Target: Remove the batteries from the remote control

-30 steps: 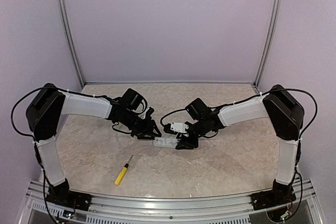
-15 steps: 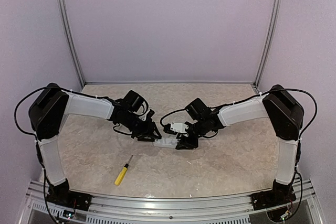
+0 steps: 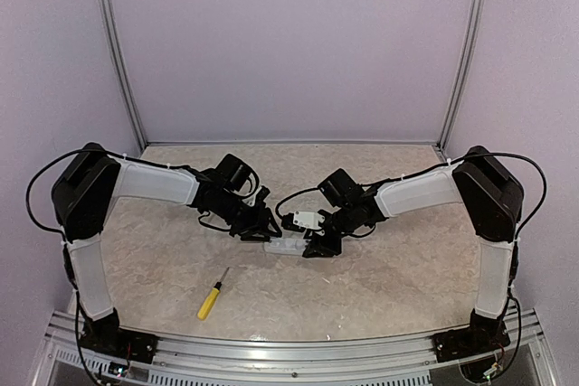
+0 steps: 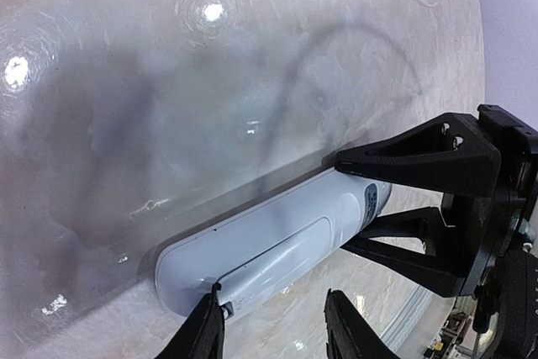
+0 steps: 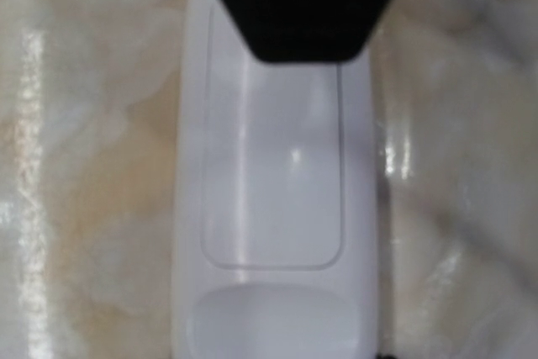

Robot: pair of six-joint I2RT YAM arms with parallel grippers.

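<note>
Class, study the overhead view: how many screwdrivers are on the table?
1. The yellow-handled screwdriver lies on the table, nearer the front edge than the remote control and left of it. Another might be hidden from view.

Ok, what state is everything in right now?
remote control: flat on the table, back up.
battery cover: shut, in place.
right gripper: clamped across one end of the remote control.
left gripper: open, one fingertip at the battery cover's edge.
screwdriver: lying apart on the table, untouched.
</note>
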